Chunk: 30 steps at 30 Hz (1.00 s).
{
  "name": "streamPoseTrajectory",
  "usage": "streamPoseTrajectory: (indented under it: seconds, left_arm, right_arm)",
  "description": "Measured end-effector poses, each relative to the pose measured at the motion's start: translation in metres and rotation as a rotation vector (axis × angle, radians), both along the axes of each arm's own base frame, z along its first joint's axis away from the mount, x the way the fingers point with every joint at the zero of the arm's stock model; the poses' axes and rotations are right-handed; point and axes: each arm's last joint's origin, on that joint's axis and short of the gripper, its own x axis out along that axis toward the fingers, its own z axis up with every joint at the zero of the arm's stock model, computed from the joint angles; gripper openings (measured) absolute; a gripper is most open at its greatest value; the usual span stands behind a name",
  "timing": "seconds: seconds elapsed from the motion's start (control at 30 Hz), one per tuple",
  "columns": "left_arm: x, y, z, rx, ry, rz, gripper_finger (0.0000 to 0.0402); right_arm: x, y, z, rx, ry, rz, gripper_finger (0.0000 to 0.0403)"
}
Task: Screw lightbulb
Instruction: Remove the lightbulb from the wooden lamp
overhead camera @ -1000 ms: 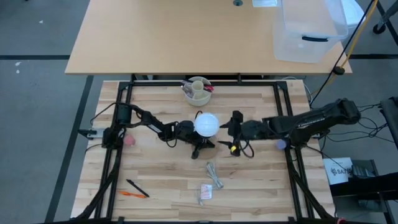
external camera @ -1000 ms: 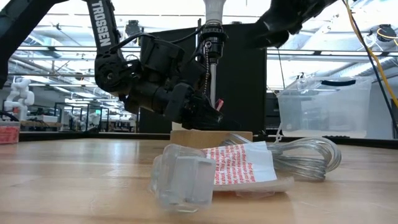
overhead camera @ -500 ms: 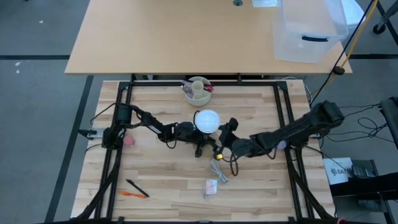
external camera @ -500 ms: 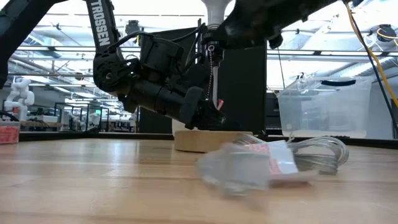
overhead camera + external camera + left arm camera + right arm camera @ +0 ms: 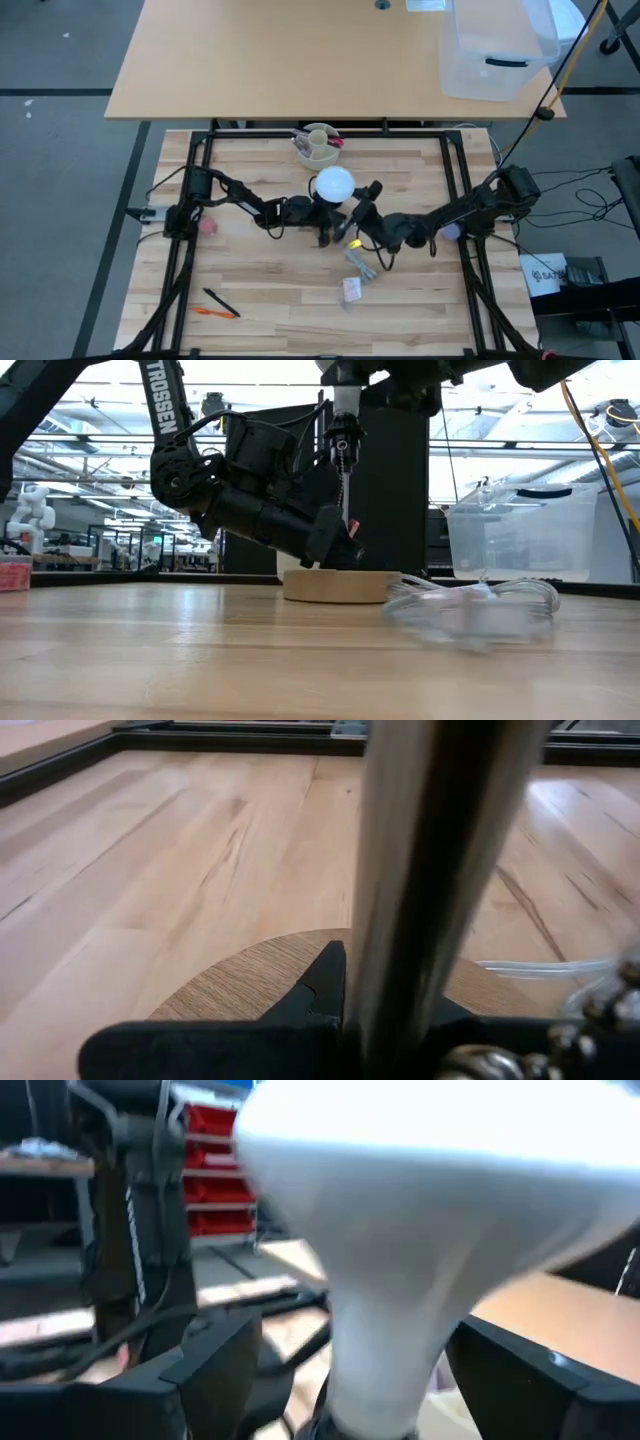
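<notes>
Left gripper (image 5: 345, 1020) jaws clamped on the thin metal lamp stem (image 5: 430, 870). Round white frosted lightbulb (image 5: 420, 1210) sits between the right gripper (image 5: 345, 1370) open jaws. Next: close, twist.

White lightbulb standing upright, mid-surface

The lightbulb (image 5: 333, 184) is sitting dome-up, its frosted round top tapering down to a narrow neck (image 5: 385, 1370), raised above the surface.

Both arms crowd the lightbulb (image 5: 333, 184); the cable (image 5: 358, 262) litters the near side.
</notes>
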Motion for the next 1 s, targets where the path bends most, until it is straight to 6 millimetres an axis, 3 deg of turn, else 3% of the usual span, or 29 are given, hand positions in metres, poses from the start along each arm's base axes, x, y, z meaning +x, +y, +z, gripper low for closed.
streamPoseTrajectory:
  seconds: [0.2,0.4,0.73,1.0]
  left_arm:
    - [0.0,0.0,0.0,0.001,0.0,0.002,0.0018]
    - [0.0,0.0,0.0,-0.004,0.0,-0.001,0.0018]
    - [0.0,0.0,-0.001,-0.005,0.007,-0.068,0.0018]
    - [-0.001,-0.002,-0.001,-0.004,0.013,-0.19,0.0018]
  right_arm:
    - [0.002,-0.016,0.004,-0.013,-0.023,-0.047,0.0298]
    - [0.006,-0.026,0.004,-0.007,-0.049,0.04,0.0286]
    - [0.006,-0.026,0.004,-0.028,-0.017,0.062,0.0162]
    - [-0.003,-0.027,0.014,-0.027,0.047,0.154,0.0167]
